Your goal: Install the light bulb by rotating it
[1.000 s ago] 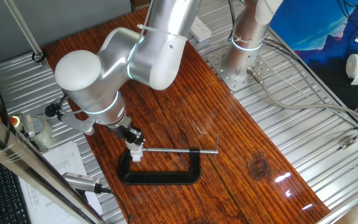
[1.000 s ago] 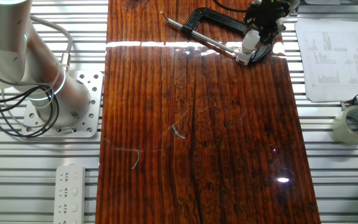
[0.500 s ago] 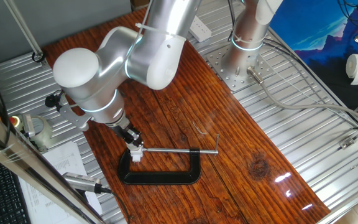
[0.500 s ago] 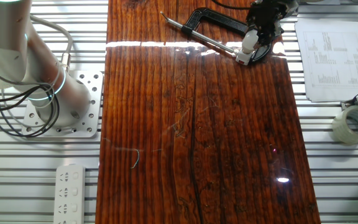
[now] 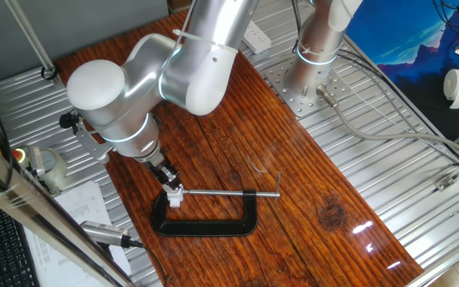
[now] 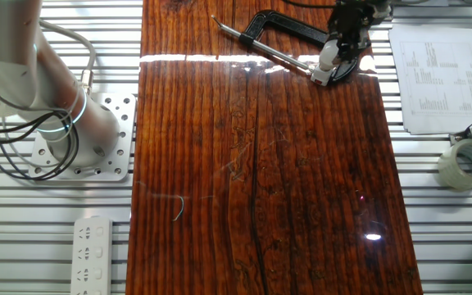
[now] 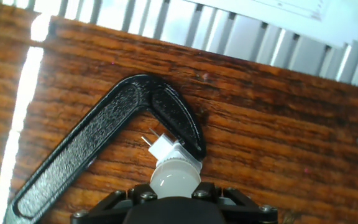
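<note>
The light bulb is a small white frosted dome standing in a white socket block, which sits against the black C-clamp on the wooden board. In the hand view my gripper is shut on the light bulb, its black fingers at either side of the dome. From one fixed view the gripper points down at the bulb, near the clamp's screw end. The other fixed view puts the gripper over the bulb at the board's far right.
The clamp's steel screw rod runs right from the socket. A printed sheet and a tape roll lie on the slatted metal beside the board. The arm's base and a power strip are at the left.
The wrist has turned a little about the bulb, and the arm's side knob has swung upward. The bulb, socket and clamp stay where they were.
</note>
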`<state>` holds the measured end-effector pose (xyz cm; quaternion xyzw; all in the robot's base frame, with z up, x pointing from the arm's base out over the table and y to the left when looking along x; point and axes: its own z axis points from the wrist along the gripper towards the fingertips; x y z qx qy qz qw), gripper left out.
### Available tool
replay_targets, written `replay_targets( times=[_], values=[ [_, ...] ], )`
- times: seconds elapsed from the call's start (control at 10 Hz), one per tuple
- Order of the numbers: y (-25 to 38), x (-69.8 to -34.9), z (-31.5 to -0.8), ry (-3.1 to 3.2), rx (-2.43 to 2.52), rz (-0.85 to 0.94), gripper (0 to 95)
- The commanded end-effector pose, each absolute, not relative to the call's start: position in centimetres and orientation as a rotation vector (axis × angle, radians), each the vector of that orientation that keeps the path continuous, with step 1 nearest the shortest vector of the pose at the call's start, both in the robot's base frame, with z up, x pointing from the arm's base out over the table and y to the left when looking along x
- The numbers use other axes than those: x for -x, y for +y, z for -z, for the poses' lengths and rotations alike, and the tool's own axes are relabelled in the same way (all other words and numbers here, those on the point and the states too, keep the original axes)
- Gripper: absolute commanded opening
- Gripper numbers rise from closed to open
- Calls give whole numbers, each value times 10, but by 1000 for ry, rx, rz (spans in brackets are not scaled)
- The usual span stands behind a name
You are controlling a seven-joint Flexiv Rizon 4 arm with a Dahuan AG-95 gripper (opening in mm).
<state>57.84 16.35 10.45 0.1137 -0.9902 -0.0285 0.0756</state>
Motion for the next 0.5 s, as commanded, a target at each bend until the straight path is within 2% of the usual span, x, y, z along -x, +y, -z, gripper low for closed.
replay_targets(
  times=[0.1, 0.5],
  values=[
    [163, -578, -105, -2973, -230, 83, 0],
    [164, -578, -105, -2984, 32, 111, 0]
  ],
)
